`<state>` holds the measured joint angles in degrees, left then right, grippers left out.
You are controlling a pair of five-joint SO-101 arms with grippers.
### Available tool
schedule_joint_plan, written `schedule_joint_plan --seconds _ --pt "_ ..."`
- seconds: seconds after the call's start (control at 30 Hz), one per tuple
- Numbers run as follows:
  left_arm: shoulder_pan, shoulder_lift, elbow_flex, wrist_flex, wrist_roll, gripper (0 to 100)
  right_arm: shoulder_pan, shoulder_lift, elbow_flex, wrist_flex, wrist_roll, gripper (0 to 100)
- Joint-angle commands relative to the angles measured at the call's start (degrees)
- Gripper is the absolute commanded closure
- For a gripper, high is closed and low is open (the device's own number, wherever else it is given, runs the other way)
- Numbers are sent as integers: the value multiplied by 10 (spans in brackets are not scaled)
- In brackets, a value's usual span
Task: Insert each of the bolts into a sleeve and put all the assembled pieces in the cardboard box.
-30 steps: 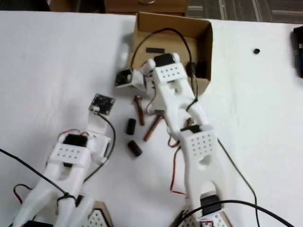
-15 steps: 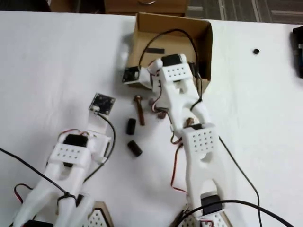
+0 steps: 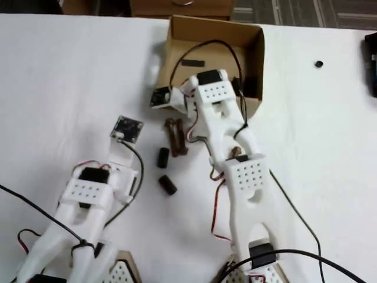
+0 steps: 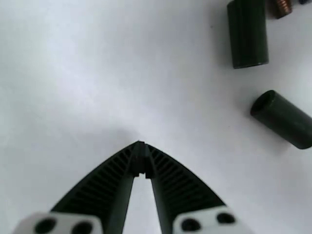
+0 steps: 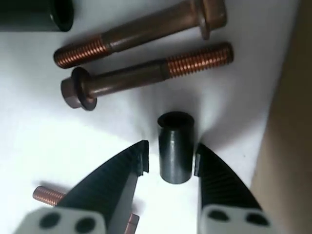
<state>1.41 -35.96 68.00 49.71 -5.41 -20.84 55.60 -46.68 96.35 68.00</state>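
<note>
Two copper bolts (image 3: 175, 135) lie side by side just in front of the cardboard box (image 3: 253, 41). In the right wrist view they are the upper bolt (image 5: 141, 31) and the lower bolt (image 5: 126, 83). My right gripper (image 5: 170, 160) is open and straddles a black sleeve (image 5: 176, 146) lying on the table beside the box wall (image 5: 287, 122). Two more black sleeves (image 3: 162, 157) (image 3: 168, 184) lie between the arms. My left gripper (image 4: 141, 148) is shut on nothing, a short way from those sleeves (image 4: 247, 34) (image 4: 282, 119).
The threaded tip of a third bolt (image 5: 46, 195) pokes out beside my right gripper's finger. The right arm (image 3: 215, 112) leans over the box's front wall. A small black object (image 3: 318, 63) lies far right. The white table (image 3: 70, 76) extends to the left.
The slanted bolt that lay near the right arm now rests beside the other bolt. The right wrist swung toward the box and back a little. The left arm has not moved.
</note>
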Motion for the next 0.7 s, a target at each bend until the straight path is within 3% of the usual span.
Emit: schedule_joint_plan --seconds 0.0,0.43,0.57,0.67 --pt "-4 -6 -1 -6 -4 980 -36 0 0 0 2 853" --pt "-4 -8 -1 -4 -4 980 -44 0 0 -4 1 857" --pt "-4 -9 -1 -3 -4 980 -44 1 0 -8 1 972" --pt "-5 -10 -1 -2 -4 980 -43 1 0 -7 1 974"
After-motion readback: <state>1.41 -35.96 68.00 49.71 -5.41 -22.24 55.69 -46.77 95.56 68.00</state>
